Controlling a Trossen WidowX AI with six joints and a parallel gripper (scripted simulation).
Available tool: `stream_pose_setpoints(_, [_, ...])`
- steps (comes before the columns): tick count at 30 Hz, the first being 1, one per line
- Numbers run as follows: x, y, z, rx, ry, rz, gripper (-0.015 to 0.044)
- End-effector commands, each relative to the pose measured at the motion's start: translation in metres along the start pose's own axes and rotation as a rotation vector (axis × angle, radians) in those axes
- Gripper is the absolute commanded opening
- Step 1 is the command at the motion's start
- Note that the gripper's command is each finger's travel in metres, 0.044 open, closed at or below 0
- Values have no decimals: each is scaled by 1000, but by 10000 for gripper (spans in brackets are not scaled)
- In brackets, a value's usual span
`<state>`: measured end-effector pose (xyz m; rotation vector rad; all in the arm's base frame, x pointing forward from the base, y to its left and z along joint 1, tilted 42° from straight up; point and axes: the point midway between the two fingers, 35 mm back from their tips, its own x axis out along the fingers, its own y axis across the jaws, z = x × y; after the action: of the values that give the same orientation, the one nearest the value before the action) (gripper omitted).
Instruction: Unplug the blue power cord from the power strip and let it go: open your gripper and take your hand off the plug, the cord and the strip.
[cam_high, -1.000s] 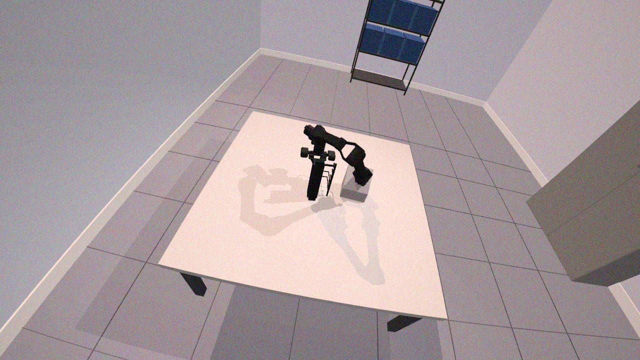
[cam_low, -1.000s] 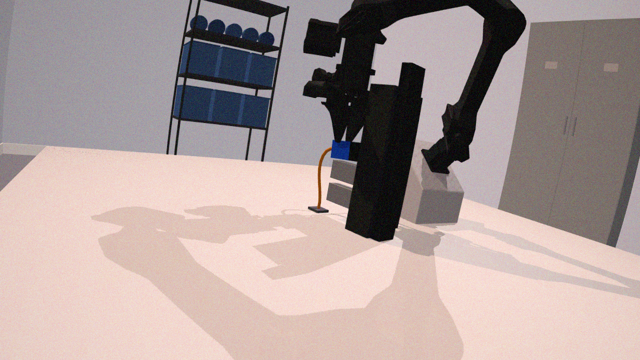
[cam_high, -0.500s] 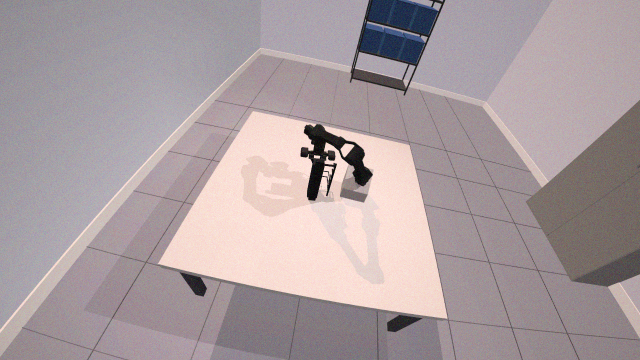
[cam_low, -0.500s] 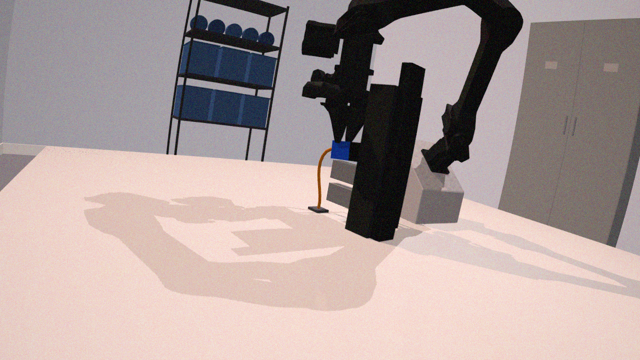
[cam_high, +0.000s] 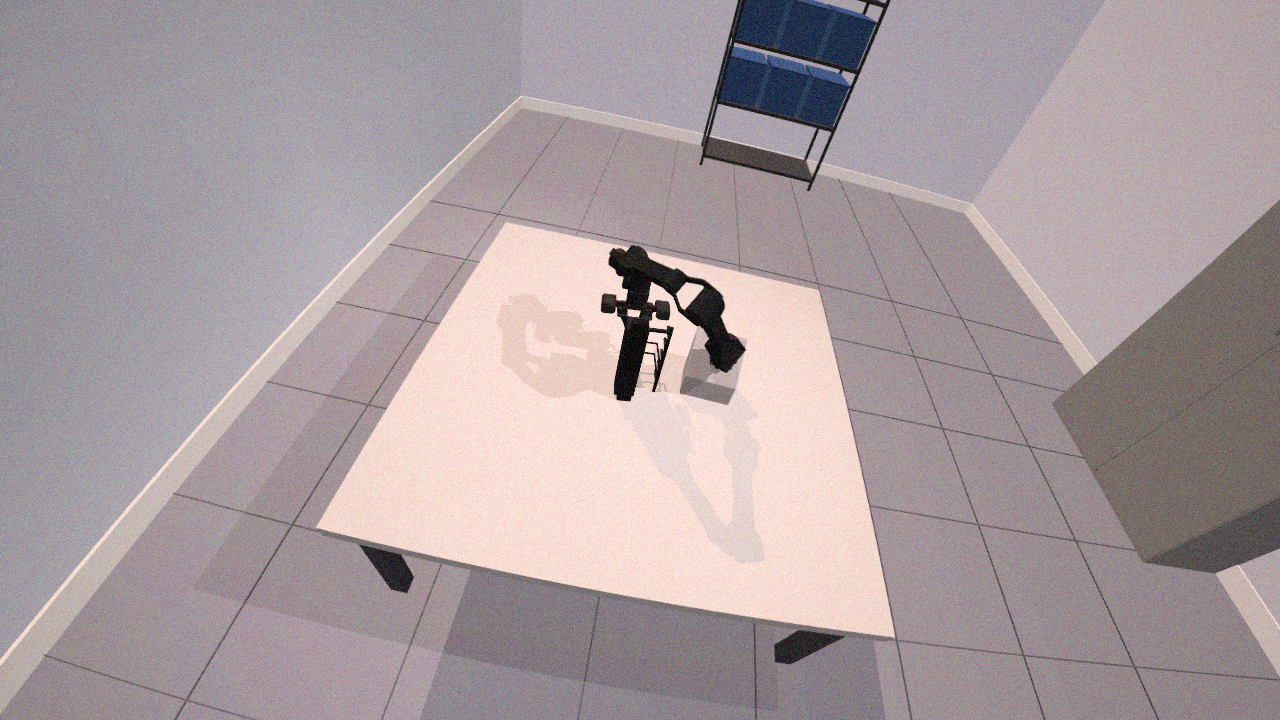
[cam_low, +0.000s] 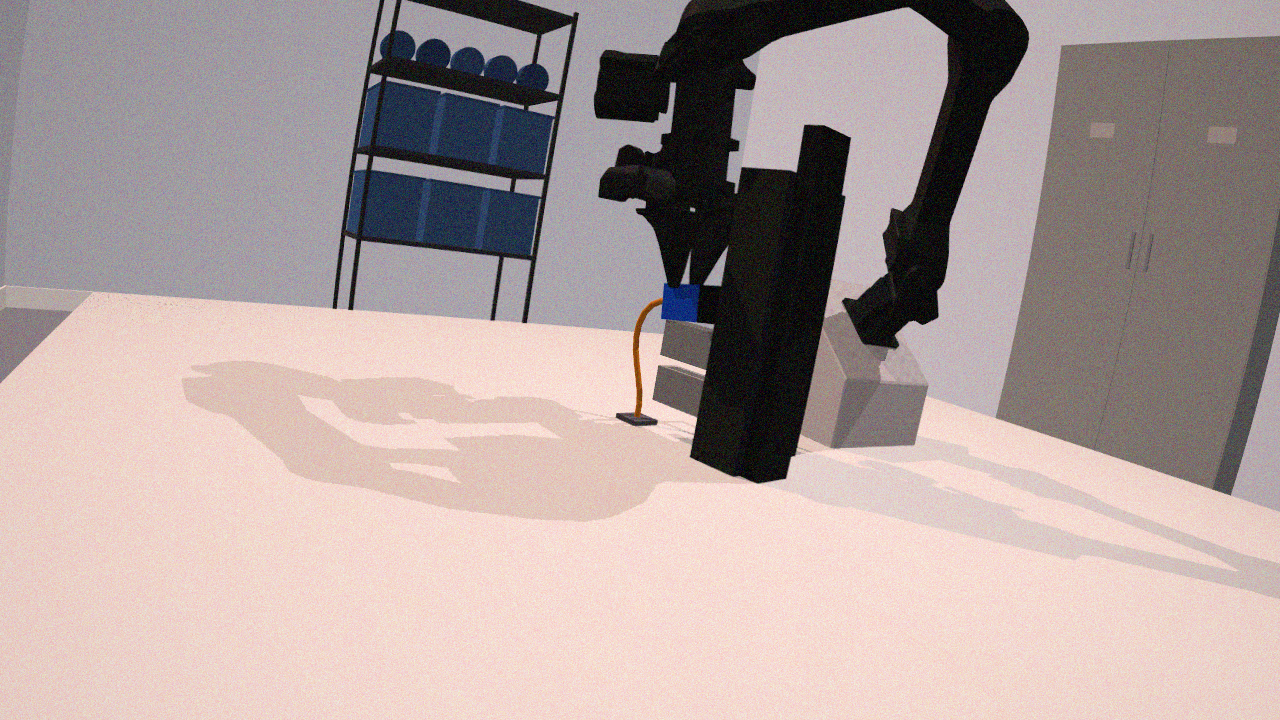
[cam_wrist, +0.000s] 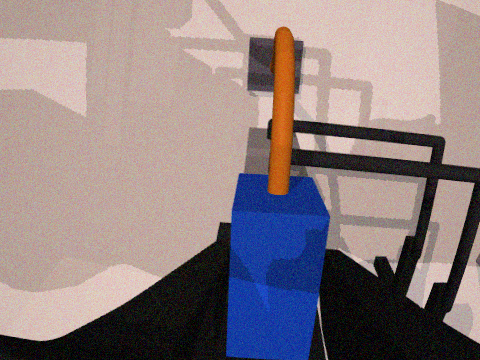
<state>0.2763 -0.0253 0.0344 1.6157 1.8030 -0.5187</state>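
The blue plug (cam_low: 680, 303) (cam_wrist: 275, 250) sits high at the upright black power strip (cam_low: 760, 313) (cam_high: 631, 358), against a short black block that runs behind the strip's edge. Its orange cord (cam_low: 636, 358) (cam_wrist: 283, 105) bends down to a small dark plate (cam_low: 626, 418) (cam_wrist: 260, 65) on the table. My gripper (cam_low: 684, 282) (cam_wrist: 275, 260) points down from above, shut on the blue plug, one finger at each side. In the top view, the strip hides the plug and fingertips. The plug's joint with the strip is hidden.
Two grey blocks (cam_low: 686, 342) (cam_low: 677, 386) sit below the plug beside the strip. Thin black bars (cam_wrist: 370, 133) (cam_high: 663, 358) stand close to the plug's right in the wrist view. A grey sloped block (cam_low: 881, 411) (cam_high: 707, 390) stands beside the strip under the folded arm part.
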Motion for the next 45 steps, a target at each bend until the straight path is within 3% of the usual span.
stream_pose_setpoints(1, [-10, 3, 34, -10, -88, 7, 0])
stream_pose_setpoints(9, [-14, 2, 47, -9, -88, 8, 0])
stream_pose_setpoints(15, [-8, 2, 38, -16, -81, -1, 157])
stream_pose_setpoints(45, [-16, 1, 18, -7, -82, 8, 160])
